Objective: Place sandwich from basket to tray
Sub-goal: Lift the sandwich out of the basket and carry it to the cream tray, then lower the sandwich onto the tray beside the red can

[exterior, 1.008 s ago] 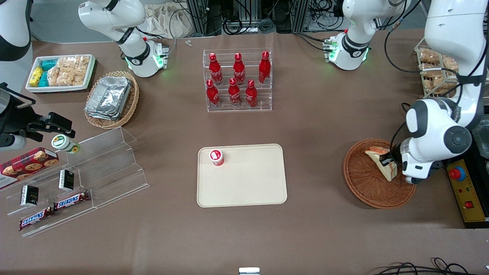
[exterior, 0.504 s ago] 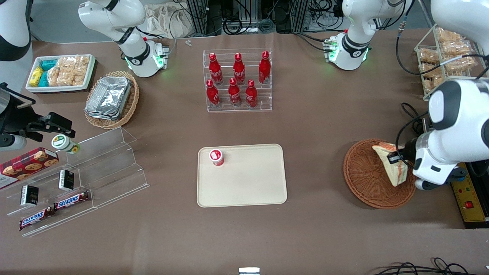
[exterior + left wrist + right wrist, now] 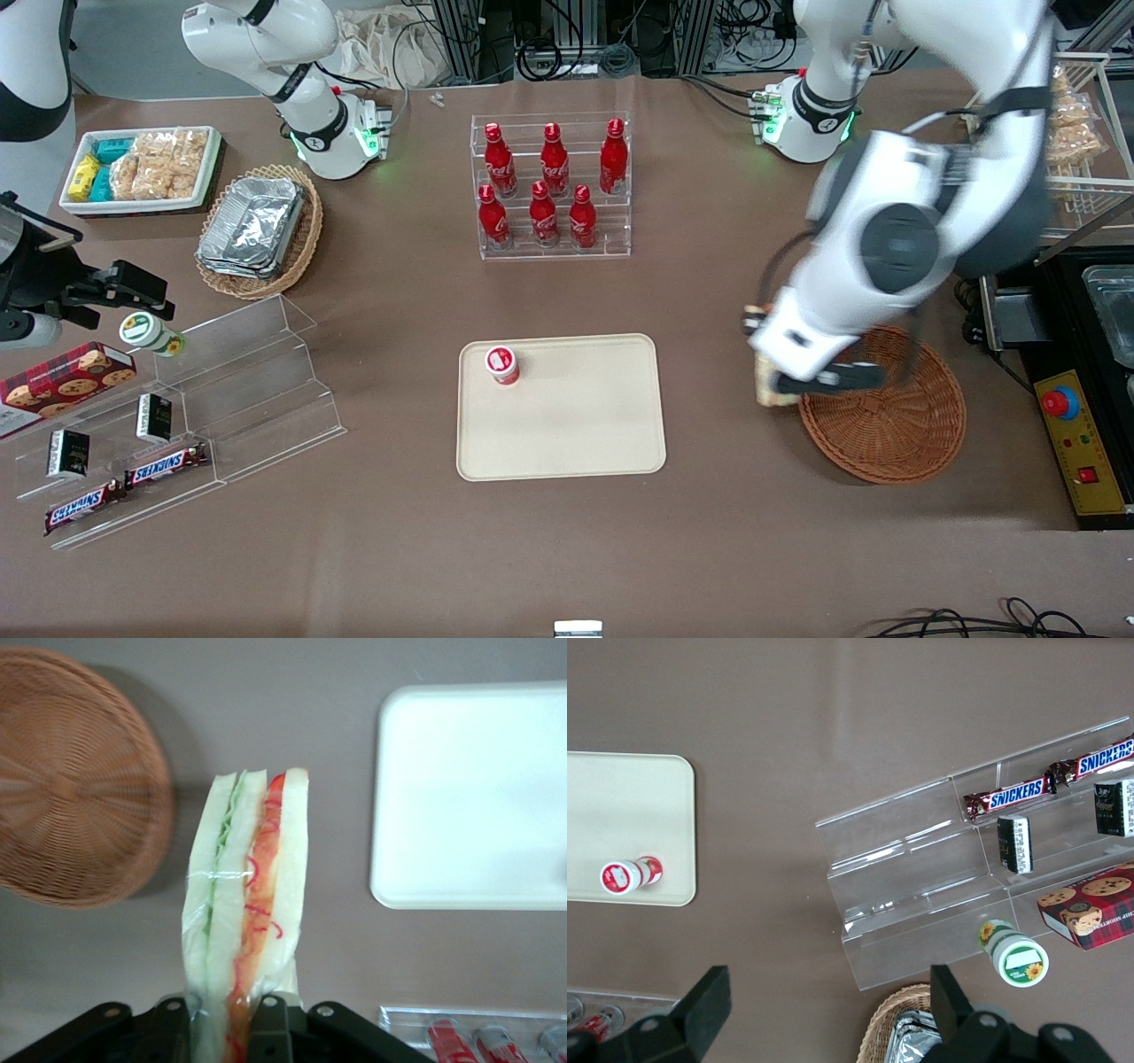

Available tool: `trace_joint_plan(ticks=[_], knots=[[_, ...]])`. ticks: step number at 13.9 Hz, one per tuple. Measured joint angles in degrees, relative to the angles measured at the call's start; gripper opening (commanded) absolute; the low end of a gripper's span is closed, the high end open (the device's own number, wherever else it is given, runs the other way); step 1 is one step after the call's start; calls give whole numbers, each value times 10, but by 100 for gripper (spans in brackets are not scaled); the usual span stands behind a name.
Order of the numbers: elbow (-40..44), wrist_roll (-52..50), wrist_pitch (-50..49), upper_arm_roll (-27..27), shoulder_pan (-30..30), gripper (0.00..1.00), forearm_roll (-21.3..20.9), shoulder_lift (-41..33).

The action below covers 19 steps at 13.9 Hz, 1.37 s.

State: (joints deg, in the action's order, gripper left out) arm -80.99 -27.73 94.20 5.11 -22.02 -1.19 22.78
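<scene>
Items, running from the parked arm's end of the table to the working arm's:

- White tray of snack packets (image 3: 139, 170), farthest from the front camera at that end.
- Tan wicker basket (image 3: 307, 234) with foil containers, just beside the white tray and nearer the camera.
- Clear stepped acrylic stand (image 3: 190, 416), nearer still. It carries two Snickers bars (image 3: 127, 486) and two small dark packets (image 3: 153, 418). A cookie box (image 3: 62, 374) and a green-lidded cup (image 3: 151, 335) sit at its edge.
- Clear rack of six red bottles (image 3: 552, 186), mid-table, farther from the camera than the tray.
- Tray (image 3: 560, 407), cream, flat, mid-table. A small red-capped cup (image 3: 501, 365) stands upright in its corner; the remaining surface is bare.
- Sandwich (image 3: 246, 904), wrapped, held on edge with its bread and its green and red filling layers showing. It hangs above bare tabletop between tray and basket, touching neither.
- Gripper (image 3: 223, 1014), left arm's, clenched on the sandwich with one black finger (image 3: 270, 1014) pressed to each bread face. In the front view the arm's white wrist covers most of the sandwich.
- Basket (image 3: 886, 416), reddish-brown wicker, nothing showing in the part not covered by the arm.
- Wire rack of bagged snacks (image 3: 1076, 133), at the working arm's end.
- Red stop button (image 3: 1060, 403) on a yellow panel, just beside the basket.
</scene>
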Motion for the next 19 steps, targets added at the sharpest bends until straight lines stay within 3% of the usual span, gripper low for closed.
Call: trace_joint_plan(ticks=[10,16,17,18,19], knots=[[3,-63,223,5,-77,0,1,177],[4,-74,299,6,-86,0,1,226],[5,-74,300,6,-86,32,1,228],[5,-74,301,7,-86,85,1,229],[5,-74,302,7,-86,99,1,229]])
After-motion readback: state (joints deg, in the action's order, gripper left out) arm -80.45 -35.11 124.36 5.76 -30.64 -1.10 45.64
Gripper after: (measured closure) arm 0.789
